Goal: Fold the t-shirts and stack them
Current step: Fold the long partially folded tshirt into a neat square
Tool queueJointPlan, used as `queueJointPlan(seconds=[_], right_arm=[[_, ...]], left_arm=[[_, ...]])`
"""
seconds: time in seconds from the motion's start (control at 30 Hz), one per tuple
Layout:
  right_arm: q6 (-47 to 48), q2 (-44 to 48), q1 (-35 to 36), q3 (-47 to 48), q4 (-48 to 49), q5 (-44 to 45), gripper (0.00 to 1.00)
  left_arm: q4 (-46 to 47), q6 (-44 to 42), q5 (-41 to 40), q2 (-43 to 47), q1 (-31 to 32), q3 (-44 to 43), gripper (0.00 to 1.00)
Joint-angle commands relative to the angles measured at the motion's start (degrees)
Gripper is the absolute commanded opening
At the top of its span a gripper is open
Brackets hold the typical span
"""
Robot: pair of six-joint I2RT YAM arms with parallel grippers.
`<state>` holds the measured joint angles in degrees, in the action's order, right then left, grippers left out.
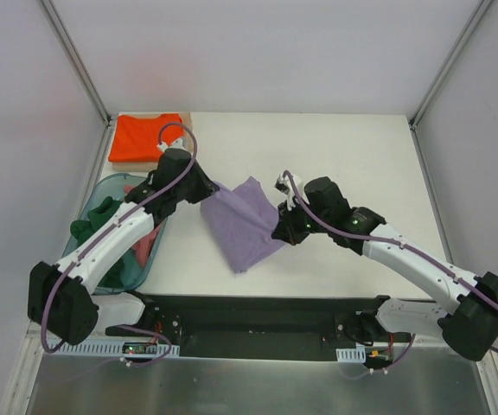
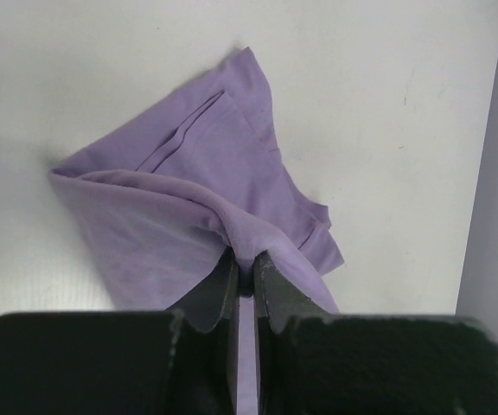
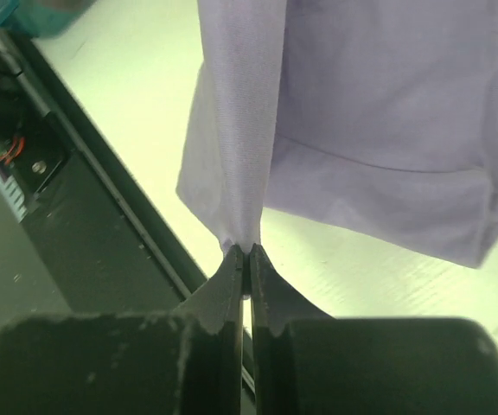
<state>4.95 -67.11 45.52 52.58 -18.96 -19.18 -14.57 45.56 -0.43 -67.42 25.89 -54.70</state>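
Pinching opposite edges, the left claw [image 2: 245,264] and right claw [image 3: 247,255] were clamped shut on the soft lavender-purple cloth t-shirt [image 1: 245,226], held up over the surface [image 1: 344,156] right of the translucent teal plastic tub [image 1: 132,275].

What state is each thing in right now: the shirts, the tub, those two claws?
lavender t-shirt: partly folded, pinched by both grippers
orange t-shirt: folded flat, lying at the far left
dark green t-shirt: crumpled in the tub
pink t-shirt: crumpled in the tub
teal tub: upright, open, holding shirts
left gripper: shut on the lavender t-shirt
right gripper: shut on the lavender t-shirt
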Motion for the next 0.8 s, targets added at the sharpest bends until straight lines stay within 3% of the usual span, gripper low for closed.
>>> queueJointPlan(seconds=[0.0,0.53,0.6,0.63,0.67,0.7,0.77], right_arm=[[1.64,1.81,-3.67,-1.25,-2.92,3.01,0.01],[-0.03,-4.69,-16.16,-5.47,-2.48,5.72,0.0],[-0.47,-6.88,-16.86,-4.94,-2.4,9.06,0.07],[-0.73,-7.68,-17.21,-4.51,-2.48,10.99,0.15],[-0.91,-8.55,-17.3,-3.98,-2.75,12.75,0.29],[-1.43,-9.35,-17.3,-3.28,-3.1,15.03,0.48],[-2.14,-10.49,-17.39,-1.43,-4.76,18.11,0.7]], left_arm=[[6.22,-2.23,0.34,-7.45,-0.14,-7.51,0.0],[6.66,-6.71,8.07,-37.24,2.85,-28.88,0.01],[6.39,-7.06,8.16,-39.97,3.11,-30.81,0.06],[6.05,-7.33,7.99,-41.38,3.2,-31.95,0.11],[5.35,-7.59,7.9,-42.7,3.2,-33.09,0.21],[4.64,-7.85,7.98,-43.67,3.2,-34.58,0.38],[2.88,-8.47,9.38,-44.99,3.2,-37.05,0.72]])
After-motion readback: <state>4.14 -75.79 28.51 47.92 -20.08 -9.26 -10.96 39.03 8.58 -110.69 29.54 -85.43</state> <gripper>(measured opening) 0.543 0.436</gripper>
